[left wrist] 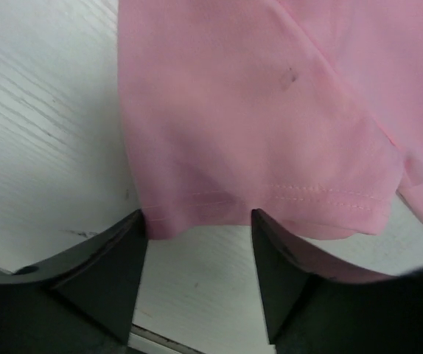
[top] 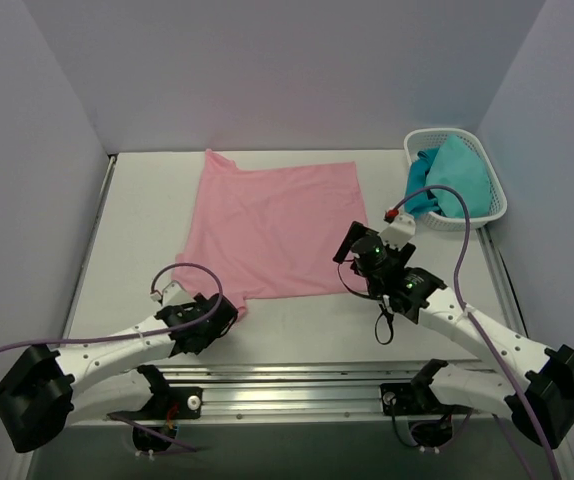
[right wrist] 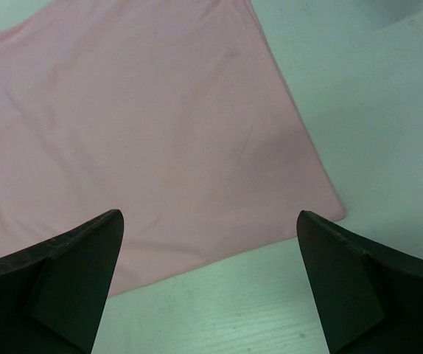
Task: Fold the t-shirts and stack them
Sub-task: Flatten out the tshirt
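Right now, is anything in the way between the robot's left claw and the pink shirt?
No, nothing visible. The left gripper is open right at the edge of the pink t-shirt, with its fingers on either side of the hem. Only bare white table shows between them.

Found bare white counter (top: 137, 220) left of the flat light pink cloth t-shirt (top: 277, 225) and between it and the white plastic lattice basket (top: 495, 190). Saw that basket, heaped with teal cloth (top: 457, 170), blocking the far right corner.
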{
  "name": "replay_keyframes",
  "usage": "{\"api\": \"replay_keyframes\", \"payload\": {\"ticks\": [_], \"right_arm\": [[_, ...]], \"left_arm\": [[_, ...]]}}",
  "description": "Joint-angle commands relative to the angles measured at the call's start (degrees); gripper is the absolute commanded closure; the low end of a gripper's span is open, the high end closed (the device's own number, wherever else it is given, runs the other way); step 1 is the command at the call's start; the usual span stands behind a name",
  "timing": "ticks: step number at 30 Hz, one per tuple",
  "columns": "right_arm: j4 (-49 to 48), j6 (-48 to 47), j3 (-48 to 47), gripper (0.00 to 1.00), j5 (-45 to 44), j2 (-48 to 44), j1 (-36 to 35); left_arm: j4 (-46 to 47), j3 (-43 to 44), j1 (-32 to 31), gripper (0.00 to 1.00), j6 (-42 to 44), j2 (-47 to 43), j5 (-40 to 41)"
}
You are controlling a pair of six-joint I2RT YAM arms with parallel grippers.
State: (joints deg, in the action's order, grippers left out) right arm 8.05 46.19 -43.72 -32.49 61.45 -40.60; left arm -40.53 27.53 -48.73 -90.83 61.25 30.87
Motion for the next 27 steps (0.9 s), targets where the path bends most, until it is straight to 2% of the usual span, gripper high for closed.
{"api": "replay_keyframes", "payload": {"ticks": [1, 3, 4, 7, 8, 11, 16, 23, 27], "right_arm": [[0.91, -2.25, -1.72, 0.00, 0.67, -1.95, -0.18], [1.09, -0.76, 0.29, 0.00, 0.85, -3.17, -0.09], [0.56, -0.41, 1.35, 0.00, 1.46, -3.53, 0.34], [-3.65, 0.30, 5.92, 0.00, 7.77, -2.57, 3.06], [-6.27, 0.21, 6.80, 0.00, 14.06, -1.43, 6.81], [-9.79, -1.54, 8.57, 0.00, 21.75, 4.54, 13.42], [-9.90, -0.59, 8.65, 0.00, 19.66, 9.91, 14.23], [-8.33, 2.84, 8.22, 0.00, 17.99, 10.27, 14.41], [-4.54, 5.12, 9.35, 0.00, 14.75, 5.36, 14.14]], "left_arm": [[2.12, -0.64, -4.70, 0.40, -9.80, 4.12, 1.03], [1.95, -0.20, -6.02, 0.57, -11.47, 5.54, 1.21], [1.95, -0.02, -6.20, 0.73, -11.48, 6.67, 1.29], [1.16, 1.12, -6.64, 0.88, -11.57, 7.82, 2.35], [0.81, 1.99, -6.64, 0.96, -11.22, 7.91, 3.22], [-0.33, 2.97, -6.64, 0.98, -9.99, 7.30, 5.41], [1.07, 4.02, -6.55, 0.98, -5.16, 3.18, 9.99], [1.86, 6.40, -4.89, 0.98, 2.92, 0.97, 14.04], [4.05, 5.26, -3.22, 0.98, 5.48, -0.17, 14.04]]}}
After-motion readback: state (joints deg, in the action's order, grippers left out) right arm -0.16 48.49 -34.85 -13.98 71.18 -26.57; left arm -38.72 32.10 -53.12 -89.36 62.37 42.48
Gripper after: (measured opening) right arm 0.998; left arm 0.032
